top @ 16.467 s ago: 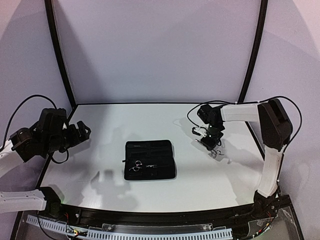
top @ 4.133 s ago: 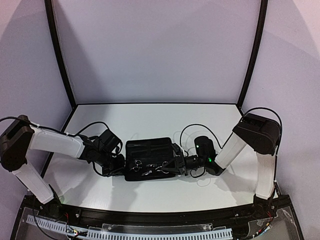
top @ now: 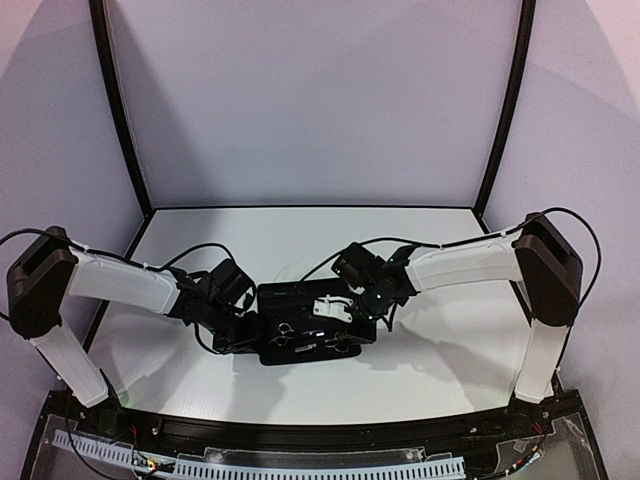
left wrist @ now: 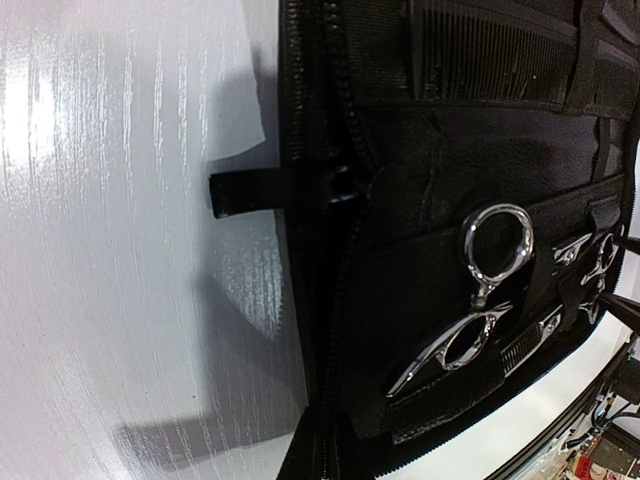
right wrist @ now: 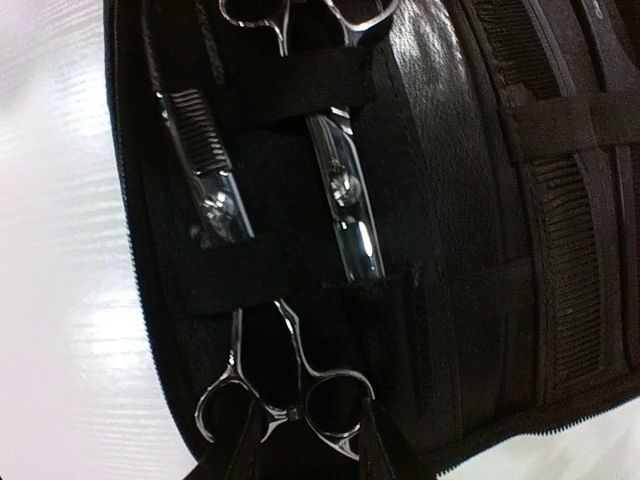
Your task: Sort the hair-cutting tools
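The left arm (top: 120,285) and the right arm (top: 470,265) are reaching in to the case (top: 283,297) from both sides, blocking its two ends. The table (top: 300,240) behind the case is lying open for a hand to pass. Inside the case, straps (right wrist: 300,78) are crossing over the scissors (right wrist: 345,200) and the combs (right wrist: 560,210), getting in the way.

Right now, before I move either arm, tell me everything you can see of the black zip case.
The black zip case lies opened flat on the white table, between the two arms. Its lining looks like grained leather or an imitation. A zip runs round the edge, and a flat fabric pull tab sticks out sideways over the table. Elastic bands cross the inside: on one half they hold silver scissors, on the other black combs.
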### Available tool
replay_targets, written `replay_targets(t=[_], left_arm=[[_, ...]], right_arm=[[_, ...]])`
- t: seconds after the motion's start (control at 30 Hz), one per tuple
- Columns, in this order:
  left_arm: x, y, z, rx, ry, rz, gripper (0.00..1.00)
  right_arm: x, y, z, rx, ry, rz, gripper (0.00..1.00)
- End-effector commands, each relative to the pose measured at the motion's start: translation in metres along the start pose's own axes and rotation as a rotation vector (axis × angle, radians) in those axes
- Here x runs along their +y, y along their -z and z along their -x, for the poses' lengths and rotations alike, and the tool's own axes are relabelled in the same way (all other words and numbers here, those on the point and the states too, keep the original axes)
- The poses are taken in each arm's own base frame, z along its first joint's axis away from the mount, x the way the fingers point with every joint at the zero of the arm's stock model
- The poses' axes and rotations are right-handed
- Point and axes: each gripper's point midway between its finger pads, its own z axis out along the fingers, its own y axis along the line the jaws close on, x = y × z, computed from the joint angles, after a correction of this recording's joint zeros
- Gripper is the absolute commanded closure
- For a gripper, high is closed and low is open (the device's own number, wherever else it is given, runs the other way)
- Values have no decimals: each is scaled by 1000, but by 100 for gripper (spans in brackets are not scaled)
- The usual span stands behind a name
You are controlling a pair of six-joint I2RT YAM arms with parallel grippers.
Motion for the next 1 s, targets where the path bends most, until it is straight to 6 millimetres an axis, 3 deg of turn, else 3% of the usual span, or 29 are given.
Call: replay_targets(t=[0.0, 0.53, 0.97], left_arm=[[18, -10, -14, 54, -2, 42, 99], [10, -9, -17, 69, -10, 7, 99], [4, -10, -15, 67, -6, -25, 99]], right_arm=[[11, -18, -10, 47, -13, 48, 69], [27, -37, 3, 48, 4, 44, 83], [40, -39, 44, -57, 42, 76, 87]])
